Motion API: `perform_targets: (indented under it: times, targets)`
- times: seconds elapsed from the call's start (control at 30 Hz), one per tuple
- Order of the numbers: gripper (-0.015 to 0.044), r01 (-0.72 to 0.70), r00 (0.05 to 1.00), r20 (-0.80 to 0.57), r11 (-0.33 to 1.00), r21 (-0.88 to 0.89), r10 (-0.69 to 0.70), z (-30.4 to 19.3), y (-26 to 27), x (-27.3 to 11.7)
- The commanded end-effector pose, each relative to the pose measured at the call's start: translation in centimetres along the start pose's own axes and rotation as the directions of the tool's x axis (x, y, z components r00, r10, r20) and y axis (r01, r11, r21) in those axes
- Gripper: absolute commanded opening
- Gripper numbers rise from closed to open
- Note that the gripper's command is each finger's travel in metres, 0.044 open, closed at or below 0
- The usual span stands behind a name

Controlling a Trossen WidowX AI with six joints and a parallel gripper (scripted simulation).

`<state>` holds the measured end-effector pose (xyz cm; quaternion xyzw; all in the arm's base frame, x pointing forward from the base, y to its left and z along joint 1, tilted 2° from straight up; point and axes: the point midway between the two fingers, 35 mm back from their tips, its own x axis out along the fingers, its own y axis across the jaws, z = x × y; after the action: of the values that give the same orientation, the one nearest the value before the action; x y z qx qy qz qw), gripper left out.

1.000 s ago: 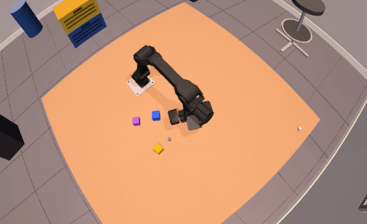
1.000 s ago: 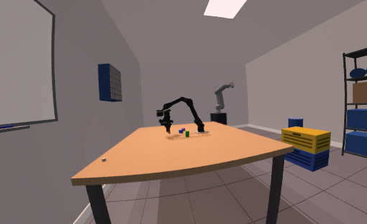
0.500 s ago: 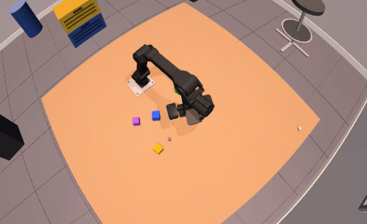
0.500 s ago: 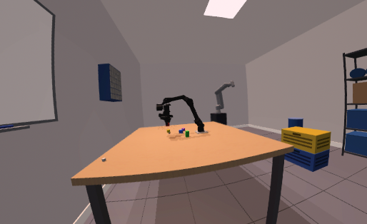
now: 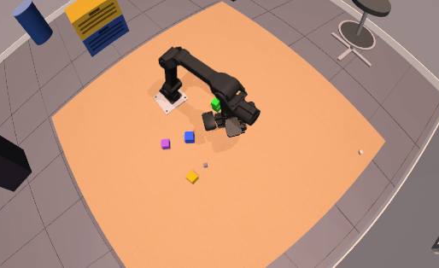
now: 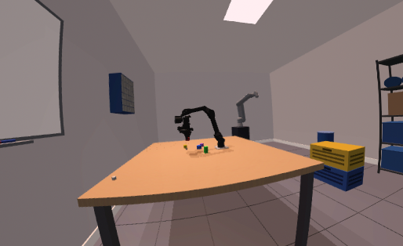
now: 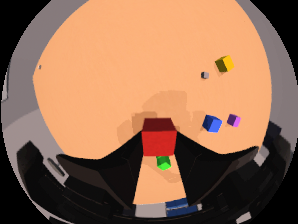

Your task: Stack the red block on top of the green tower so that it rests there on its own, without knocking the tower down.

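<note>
Pincer aloft, red block clamped

1. Bench: plain orange.
2. Arm and claw: black.
3. Block held in the claw: red.
4. Tower: bright green.
5. Loose blocks: blue, purple, yellow.
</note>
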<state>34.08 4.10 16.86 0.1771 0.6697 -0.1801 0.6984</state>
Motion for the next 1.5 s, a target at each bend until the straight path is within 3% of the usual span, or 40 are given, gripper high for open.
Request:
perform_targets:
  times: [0.0,0.93,1.47]
  targets:
    - [0.0,0.0,1.0,0.004,1.0,0.005,0.0,-2.2,0.1,-0.4]
    - [0.0,0.002,1.0,-0.006,1.0,0.005,-0.002,-16.1,-2.6,0.6]
    - [0.0,0.002,1.0,-0.006,1.0,0.005,-0.002,-16.3,-2.6,4.3]
